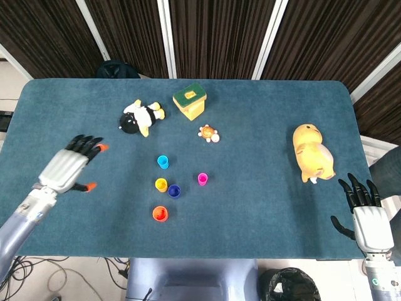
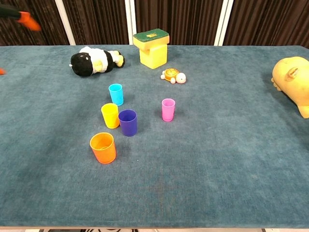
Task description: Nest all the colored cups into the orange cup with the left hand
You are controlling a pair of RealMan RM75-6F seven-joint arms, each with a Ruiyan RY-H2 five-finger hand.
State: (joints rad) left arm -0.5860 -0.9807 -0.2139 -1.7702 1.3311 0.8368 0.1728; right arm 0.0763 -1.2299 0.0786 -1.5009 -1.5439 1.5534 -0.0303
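The left hand [image 1: 67, 167], fingers spread and holding nothing, is nearer the cups, which stand upright at about its three o'clock, yellow cup [image 1: 161, 184] closest.

Overhead head view, low chest view

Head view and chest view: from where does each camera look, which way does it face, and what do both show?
Head view: high above, looking steeply down on the whole table; shows the left hand over the table and the right hand at the near right edge.
Chest view: low at the near edge, facing across the table toward the curtains; only orange fingertips show, top left.
Shared: orange cup, the other cups, yellow block, the toys.
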